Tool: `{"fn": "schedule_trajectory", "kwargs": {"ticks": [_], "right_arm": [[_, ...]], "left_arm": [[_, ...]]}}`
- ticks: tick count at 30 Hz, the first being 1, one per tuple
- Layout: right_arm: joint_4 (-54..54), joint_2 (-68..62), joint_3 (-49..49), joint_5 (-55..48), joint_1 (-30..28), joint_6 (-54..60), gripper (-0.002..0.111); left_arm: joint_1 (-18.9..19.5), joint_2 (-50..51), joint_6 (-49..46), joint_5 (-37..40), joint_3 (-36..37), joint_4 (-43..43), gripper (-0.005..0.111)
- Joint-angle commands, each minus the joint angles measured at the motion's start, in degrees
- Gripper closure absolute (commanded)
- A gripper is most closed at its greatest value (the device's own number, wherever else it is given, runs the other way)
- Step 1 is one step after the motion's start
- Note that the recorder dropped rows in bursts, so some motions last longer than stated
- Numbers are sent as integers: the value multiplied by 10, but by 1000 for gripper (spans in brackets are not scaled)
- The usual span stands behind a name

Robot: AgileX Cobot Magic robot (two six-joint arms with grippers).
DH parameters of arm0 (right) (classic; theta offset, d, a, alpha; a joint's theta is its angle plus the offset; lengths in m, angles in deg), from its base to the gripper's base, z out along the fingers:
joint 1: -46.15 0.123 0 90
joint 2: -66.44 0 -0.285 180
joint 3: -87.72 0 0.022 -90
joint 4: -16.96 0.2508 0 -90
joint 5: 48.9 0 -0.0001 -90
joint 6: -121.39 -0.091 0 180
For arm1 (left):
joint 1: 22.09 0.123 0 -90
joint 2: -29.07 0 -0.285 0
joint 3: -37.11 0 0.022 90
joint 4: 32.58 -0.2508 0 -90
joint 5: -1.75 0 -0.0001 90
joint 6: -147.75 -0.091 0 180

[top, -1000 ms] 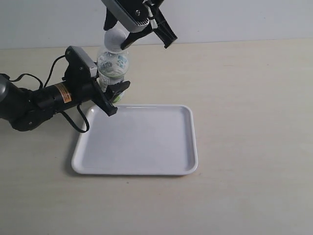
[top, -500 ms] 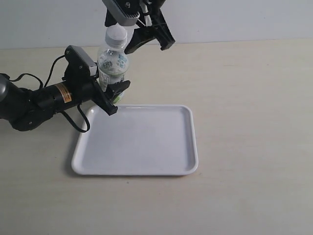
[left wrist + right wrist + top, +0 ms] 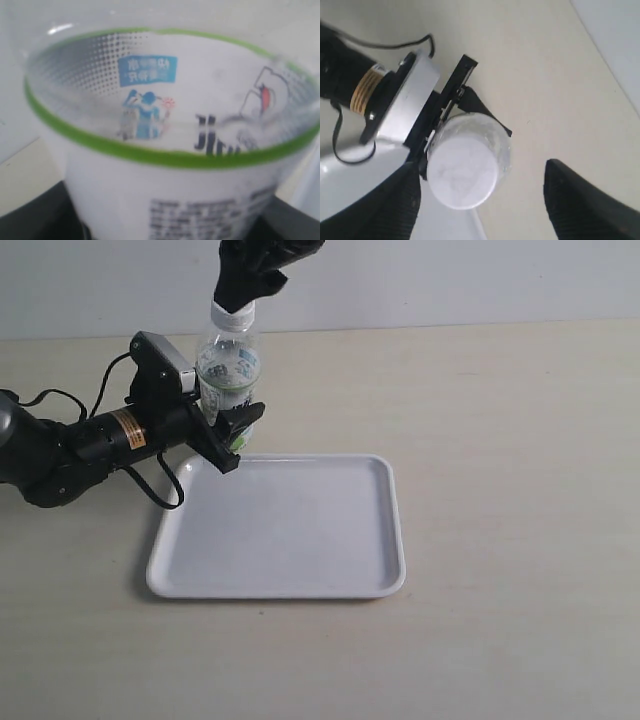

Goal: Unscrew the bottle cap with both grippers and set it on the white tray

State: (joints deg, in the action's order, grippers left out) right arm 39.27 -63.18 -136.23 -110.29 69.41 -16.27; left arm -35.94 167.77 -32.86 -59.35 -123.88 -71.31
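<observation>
The clear bottle [image 3: 229,368] with a white-and-green label stands just behind the white tray [image 3: 300,540]. My left gripper [image 3: 238,437] is shut on its lower body. In the left wrist view the bottle's label [image 3: 165,150] fills the picture, with black jaws at both lower corners. The white bottle cap [image 3: 232,314] sits on the bottle's neck. My right gripper [image 3: 243,290] hangs over it from above, open. In the right wrist view the cap [image 3: 462,172] lies between the two wide-apart black fingers [image 3: 585,200], nearer one of them, with a clear gap to the other.
The left arm [image 3: 80,445] with its grey box [image 3: 160,358] and black cable lies along the table to the left of the tray. The beige table [image 3: 500,440] stretches to the right of bottle and tray. A pale wall [image 3: 480,280] runs behind.
The right gripper's jaws have spread and let go of the cap. It has swung round above the bottle. The bottle now stands straighter. The left gripper has kept its grip.
</observation>
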Motion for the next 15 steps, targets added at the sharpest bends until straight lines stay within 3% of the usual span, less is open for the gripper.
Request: {"fn": "schedule_trajectory", "kwargs": {"ticks": [1,5,15], "right_arm": [[15,4,2,45,1,-182,41],[-1,-1,2,43,9,-253,41],[-162,-3,2,52,61,-376,41]], "left_arm": [[1,-4,6,9,0,4,107],[1,-4,6,9,0,6,107],[1,-4,6,9,0,7,107]]}}
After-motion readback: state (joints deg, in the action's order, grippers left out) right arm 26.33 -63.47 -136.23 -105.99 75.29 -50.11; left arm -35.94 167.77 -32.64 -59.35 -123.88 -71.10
